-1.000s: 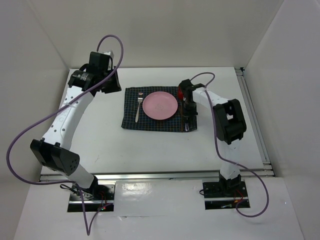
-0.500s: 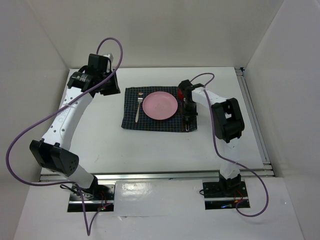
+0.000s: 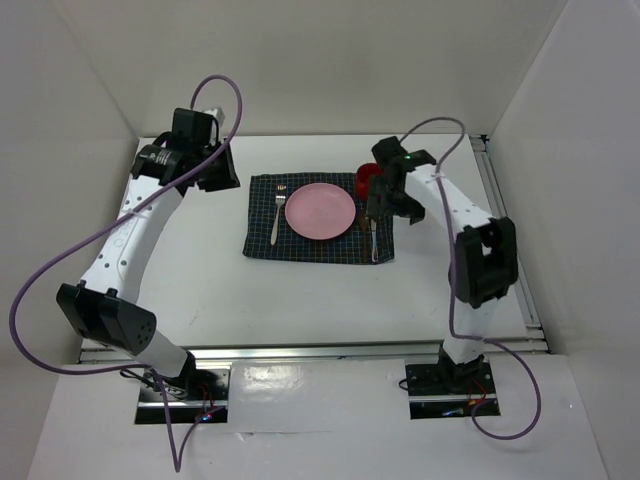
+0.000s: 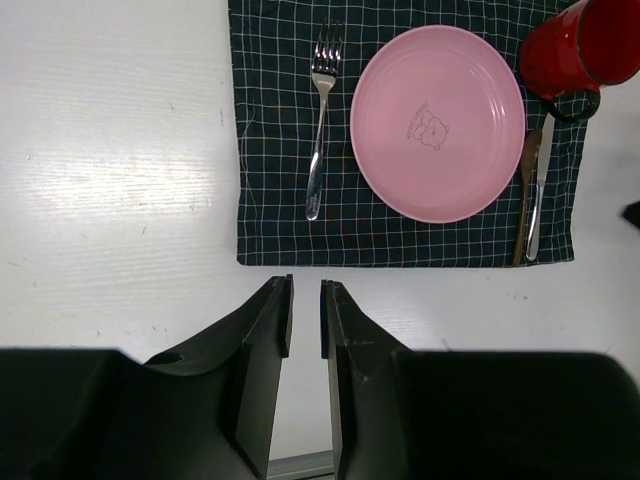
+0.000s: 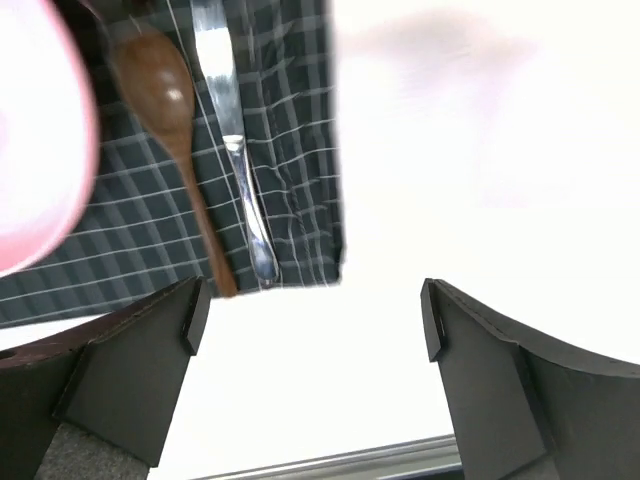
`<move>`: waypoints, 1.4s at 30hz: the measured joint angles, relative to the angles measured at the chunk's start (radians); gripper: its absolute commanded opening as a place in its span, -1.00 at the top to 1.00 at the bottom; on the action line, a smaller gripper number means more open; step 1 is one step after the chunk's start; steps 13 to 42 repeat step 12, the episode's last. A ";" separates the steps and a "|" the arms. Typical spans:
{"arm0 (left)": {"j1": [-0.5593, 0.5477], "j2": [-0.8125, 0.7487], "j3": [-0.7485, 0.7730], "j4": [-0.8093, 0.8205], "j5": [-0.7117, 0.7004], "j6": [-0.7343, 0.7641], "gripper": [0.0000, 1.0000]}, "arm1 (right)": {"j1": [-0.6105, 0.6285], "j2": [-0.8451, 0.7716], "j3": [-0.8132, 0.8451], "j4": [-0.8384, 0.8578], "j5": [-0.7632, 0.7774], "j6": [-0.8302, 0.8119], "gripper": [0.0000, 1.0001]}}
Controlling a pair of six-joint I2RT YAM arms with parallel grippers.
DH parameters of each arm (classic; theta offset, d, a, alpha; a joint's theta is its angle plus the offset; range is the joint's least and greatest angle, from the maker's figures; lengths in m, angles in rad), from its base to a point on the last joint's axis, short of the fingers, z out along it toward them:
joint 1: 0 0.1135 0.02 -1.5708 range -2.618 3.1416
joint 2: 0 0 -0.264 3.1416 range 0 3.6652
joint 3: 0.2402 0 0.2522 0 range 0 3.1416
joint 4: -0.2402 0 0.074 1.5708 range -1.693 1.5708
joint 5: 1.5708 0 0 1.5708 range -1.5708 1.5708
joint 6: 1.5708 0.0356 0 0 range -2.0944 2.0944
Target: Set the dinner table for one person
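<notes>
On the white dinner table a dark checked placemat carries a pink plate. A fork lies left of the plate. A wooden spoon and a knife lie to its right, and a red mug stands at the mat's far right corner. My right gripper hangs wide open and empty above the mat's right edge, with the knife and spoon just ahead of its fingers. My left gripper is raised left of the mat, its jaws a narrow gap apart and empty.
Metal rails run along the table's right and near edges. White walls close in the back and both sides. Purple cables loop off both arms. Bare tabletop lies left of the placemat.
My right gripper has opened wide, risen off the cutlery at the mat's right side and pulled back to the right, uncovering the red mug. The left arm has barely shifted.
</notes>
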State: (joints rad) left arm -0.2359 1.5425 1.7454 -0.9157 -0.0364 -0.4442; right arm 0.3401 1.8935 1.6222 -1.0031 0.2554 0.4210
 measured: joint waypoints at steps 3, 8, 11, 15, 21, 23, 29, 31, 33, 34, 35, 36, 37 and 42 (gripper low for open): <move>0.000 -0.007 0.000 -0.003 -0.002 0.000 0.29 | -0.024 -0.168 -0.001 -0.006 0.053 0.033 -0.99; 0.001 -0.040 -0.001 -0.009 -0.038 -0.009 0.29 | -0.055 -0.471 -0.093 0.007 0.179 0.107 -0.99; 0.006 -0.114 -0.063 0.037 -0.075 -0.029 0.26 | -0.055 -0.612 -0.204 0.008 0.232 0.148 -0.96; 0.007 -0.149 -0.097 0.053 -0.084 -0.035 0.26 | -0.055 -0.650 -0.245 0.015 0.240 0.155 -0.96; 0.007 -0.149 -0.097 0.053 -0.084 -0.035 0.26 | -0.055 -0.650 -0.245 0.015 0.240 0.155 -0.96; 0.007 -0.149 -0.097 0.053 -0.084 -0.035 0.26 | -0.055 -0.650 -0.245 0.015 0.240 0.155 -0.96; 0.007 -0.149 -0.097 0.053 -0.084 -0.035 0.26 | -0.055 -0.650 -0.245 0.015 0.240 0.155 -0.96; 0.007 -0.149 -0.097 0.053 -0.084 -0.035 0.26 | -0.055 -0.650 -0.245 0.015 0.240 0.155 -0.96; 0.007 -0.149 -0.097 0.053 -0.084 -0.035 0.26 | -0.055 -0.650 -0.245 0.015 0.240 0.155 -0.96; 0.007 -0.149 -0.097 0.053 -0.084 -0.035 0.26 | -0.055 -0.650 -0.245 0.015 0.240 0.155 -0.96; 0.007 -0.149 -0.097 0.053 -0.084 -0.035 0.26 | -0.055 -0.650 -0.245 0.015 0.240 0.155 -0.96; 0.007 -0.149 -0.097 0.053 -0.084 -0.035 0.26 | -0.055 -0.650 -0.245 0.015 0.240 0.155 -0.96; 0.007 -0.149 -0.097 0.053 -0.084 -0.035 0.26 | -0.055 -0.650 -0.245 0.015 0.240 0.155 -0.96; 0.007 -0.149 -0.097 0.053 -0.084 -0.035 0.26 | -0.055 -0.650 -0.245 0.015 0.240 0.155 -0.96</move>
